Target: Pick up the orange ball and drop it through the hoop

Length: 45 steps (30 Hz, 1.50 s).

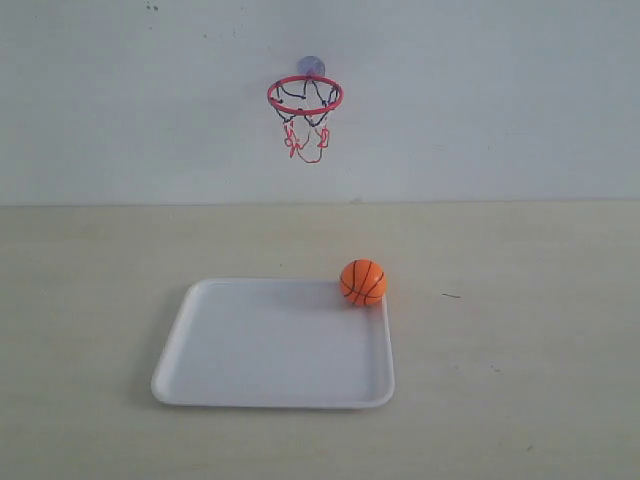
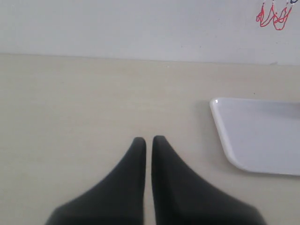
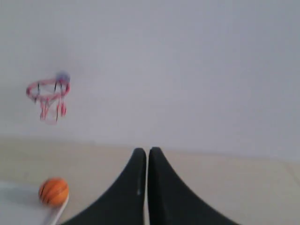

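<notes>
Our pale counter (image 1: 520, 350) meets a white wall (image 1: 480, 100) bearing the hoop (image 1: 304, 112); left pincer (image 2: 148, 140) and right pincer (image 3: 147, 152) closed, empty

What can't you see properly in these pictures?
- Exterior view: it is unclear whether the orange ball sits inside the white tray or on its rim.
- Left wrist view: the top edge cuts off the hoop, leaving only the net's bottom. The ball is out of frame.
- Right wrist view: it is blurred, so the ball's seams smear.

Bright, even light washes the pale surface (image 1: 520, 350). The hoop (image 3: 48, 97) appears soft and blurred in the right wrist view.
</notes>
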Available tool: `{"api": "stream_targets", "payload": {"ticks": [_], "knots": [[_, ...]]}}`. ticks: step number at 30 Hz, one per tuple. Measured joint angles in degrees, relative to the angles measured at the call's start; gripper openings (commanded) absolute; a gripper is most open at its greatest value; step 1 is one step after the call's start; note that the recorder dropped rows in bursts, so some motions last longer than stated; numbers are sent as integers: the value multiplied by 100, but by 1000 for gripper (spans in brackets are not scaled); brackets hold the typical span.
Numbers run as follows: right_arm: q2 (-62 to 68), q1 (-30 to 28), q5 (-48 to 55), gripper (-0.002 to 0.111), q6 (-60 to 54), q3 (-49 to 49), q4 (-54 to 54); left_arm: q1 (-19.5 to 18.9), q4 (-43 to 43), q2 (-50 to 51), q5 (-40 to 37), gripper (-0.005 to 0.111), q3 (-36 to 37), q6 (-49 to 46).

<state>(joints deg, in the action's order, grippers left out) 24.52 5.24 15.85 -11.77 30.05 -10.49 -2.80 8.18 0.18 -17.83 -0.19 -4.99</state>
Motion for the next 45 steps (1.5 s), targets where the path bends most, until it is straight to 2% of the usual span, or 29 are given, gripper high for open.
{"api": "stream_targets", "payload": {"ticks": [3,6,10,11,16,18,22,23,26,27,31,32,33,34,35,36,38,40,45], "knots": [[1221,0,1128,1,-17,957,0,0,0,0,0,4,0,0],[2241,0,1400,1,-17,1688,0,0,0,0,0,4,0,0],[3140,0,915,1,-17,2188,-215,0,0,0,0,4,0,0],[3476,0,410,1,-17,2262,-307,0,0,0,0,4,0,0],[4137,0,-248,1,29,2295,-640,0,0,0,0,4,0,0],[4474,0,-15,1,43,2324,-897,0,0,0,0,4,0,0],[5673,80,1817,1,-479,3016,-1360,0,0,0,0,4,0,0],[6200,272,2523,1,-971,3528,-1495,0,0,0,0,4,0,0],[6992,885,3177,1,-1524,4589,-1419,0,0,0,0,4,0,0],[7317,1232,3342,1,-1499,5091,-975,0,0,0,0,4,0,0],[8302,1982,3518,2,-65,6477,1049,0,0,0,0,4,0,0],[8515,2028,3587,5,-10,6770,1159,0,0,0,0,4,0,0],[8749,2037,3630,15,-10,6974,1193,0,0,0,0,4,0,0],[8939,2047,3657,27,-38,7126,1156,0,0,0,0,4,0,0],[9121,2047,3685,47,-38,7235,1107,0,0,0,0,4,0,0],[9281,2047,3698,61,-28,7305,1049,0,0,0,0,4,0,0],[9459,2047,3685,82,82,7343,944,0,0,0,0,4,0,0],[9639,2047,3657,88,293,7352,800,0,0,0,0,4,0,0],[9995,2047,3559,88,606,7366,521,0,0,0,0,4,0,0]]}}
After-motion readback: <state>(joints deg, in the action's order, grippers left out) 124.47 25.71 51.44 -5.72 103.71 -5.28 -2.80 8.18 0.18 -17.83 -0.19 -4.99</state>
